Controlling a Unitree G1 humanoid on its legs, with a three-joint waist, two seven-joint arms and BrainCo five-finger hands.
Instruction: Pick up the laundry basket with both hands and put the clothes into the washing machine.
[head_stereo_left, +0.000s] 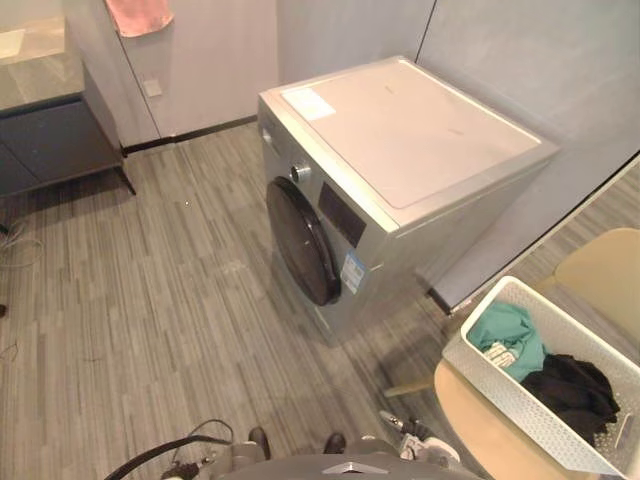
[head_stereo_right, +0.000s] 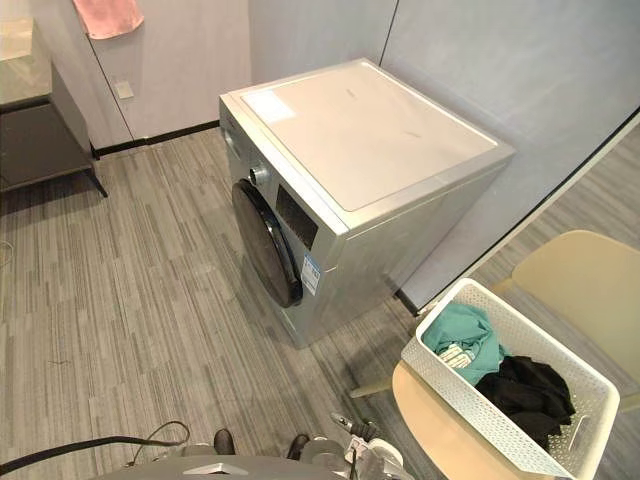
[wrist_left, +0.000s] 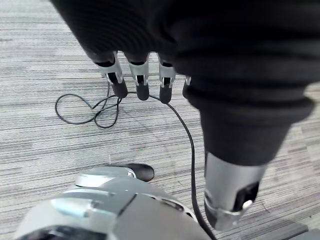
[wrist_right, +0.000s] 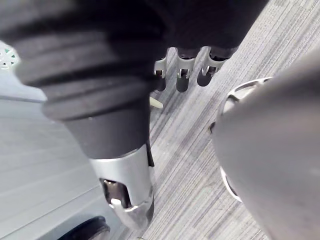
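Two labels show on the washing machine (head_stereo_left: 400, 140): a white sheet (head_stereo_left: 308, 103) lying flat on the far left corner of its lid, and a small blue-and-white sticker (head_stereo_left: 352, 272) on the front, just right of the round door (head_stereo_left: 300, 240). The print on both is too small to read. The teal garment (head_stereo_left: 510, 335) in the laundry basket (head_stereo_right: 460, 400) also carries white printing that cannot be made out.

Both hands hang low over the grey plank floor (head_stereo_left: 150, 300), well apart from the basket. The left hand (wrist_left: 150, 45) points down with its fingers (wrist_left: 119, 82) straight in a row and its thumb (wrist_left: 230, 185) set apart, holding nothing. The right hand (wrist_right: 150, 40) is posed the same way, fingers (wrist_right: 182, 75) relaxed and spread from the thumb (wrist_right: 125, 185), also empty.

The white perforated basket sits on a beige chair (head_stereo_left: 480, 420) at the near right, right of the machine. Inside it the teal garment lies at the left end and a black garment (head_stereo_left: 575, 390) beside it towards the right. The machine's dark door is closed, with a knob (head_stereo_left: 299, 172) above it and a dark panel (head_stereo_left: 340, 213) to the right of the knob.

At the far left stands a dark cabinet (head_stereo_left: 50, 140), and a pink towel (head_stereo_left: 138, 14) hangs on the wall.
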